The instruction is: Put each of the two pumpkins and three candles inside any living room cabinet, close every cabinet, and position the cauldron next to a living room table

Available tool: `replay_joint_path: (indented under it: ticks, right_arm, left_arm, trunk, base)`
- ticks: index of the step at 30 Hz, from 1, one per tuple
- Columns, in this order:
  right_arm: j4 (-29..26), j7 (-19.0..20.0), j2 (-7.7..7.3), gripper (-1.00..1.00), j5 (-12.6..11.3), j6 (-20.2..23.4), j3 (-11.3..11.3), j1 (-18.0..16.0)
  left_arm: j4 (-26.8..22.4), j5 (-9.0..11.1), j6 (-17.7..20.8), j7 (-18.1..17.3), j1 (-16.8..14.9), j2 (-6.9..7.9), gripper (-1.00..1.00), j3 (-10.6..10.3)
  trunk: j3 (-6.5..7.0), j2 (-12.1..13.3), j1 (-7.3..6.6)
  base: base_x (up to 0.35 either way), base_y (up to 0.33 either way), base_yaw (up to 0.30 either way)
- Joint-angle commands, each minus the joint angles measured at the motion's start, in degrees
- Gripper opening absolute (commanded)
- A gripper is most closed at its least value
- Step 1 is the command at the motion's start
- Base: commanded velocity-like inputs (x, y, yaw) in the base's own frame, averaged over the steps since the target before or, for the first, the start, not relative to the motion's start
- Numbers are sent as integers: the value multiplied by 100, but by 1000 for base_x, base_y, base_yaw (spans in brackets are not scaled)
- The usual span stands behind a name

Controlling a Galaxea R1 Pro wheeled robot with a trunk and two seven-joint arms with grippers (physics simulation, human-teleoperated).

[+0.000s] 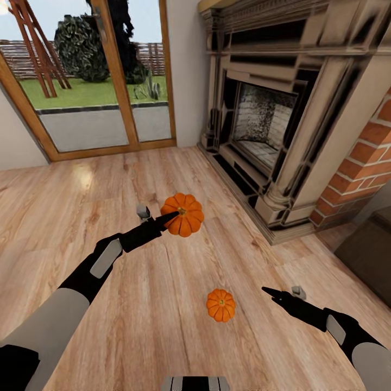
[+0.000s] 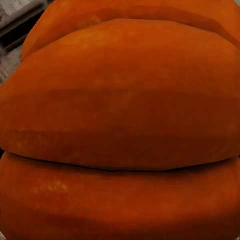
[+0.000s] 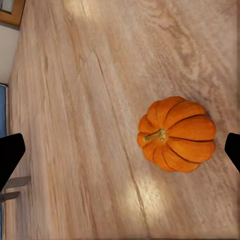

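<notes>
The left gripper [image 1: 172,216] has its dark fingertips against the near side of the larger-looking pumpkin [image 1: 183,214]. From the head view its tips meet the orange ribs just beside the stem. The left wrist view has those ribs [image 2: 120,115] pressed right up to the lens, so the fingers themselves are hidden and I cannot tell whether they are clenched on the pumpkin or merely touching it.

The right gripper [image 1: 270,293] is released: in the right wrist view its two black fingertips [image 3: 10,155] stand wide apart at either side of the frame, holding nothing. Between them, below on the floor, lies the second pumpkin [image 3: 176,134], stem tipped sideways, nearer one fingertip than the other.

In the head view that second pumpkin [image 1: 220,304] sits on the wood floor [image 1: 136,304], near the right gripper and apart from it. A small grey part is mounted on the left gripper, and another [image 1: 298,292] on the right gripper. A fireplace [image 1: 266,125] with a brick surround stands beyond.
</notes>
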Motion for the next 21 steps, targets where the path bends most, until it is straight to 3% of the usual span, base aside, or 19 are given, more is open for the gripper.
replay_joint_path:
  ticks: [1, 12, 18, 21]
  right_arm:
    - [-2, -1, 0, 100, 1, 0, -1, 0]
    - [-23, 28, -2, 100, 4, -421, 7, 0]
    - [-20, 19, 0, 100, 4, -443, 14, 0]
    - [-15, 4, 0, 100, 4, -442, 182, 0]
  left_arm:
    - [-2, 16, 9, -3, 0, 0, -100, 1]
    - [-2, 16, 9, -3, 0, 0, -100, 1]
    - [-2, 16, 9, -3, 0, 0, -100, 1]
    - [-2, 16, 9, -3, 0, 0, -100, 1]
  trunk:
    - [-23, -2, 2]
    - [-266, -17, 30]
    - [-399, -25, 46]
    - [-466, -29, 54]
  base:
    - [0, 0, 0]
    - [0, 0, 0]
    - [0, 0, 0]
    - [0, 0, 0]
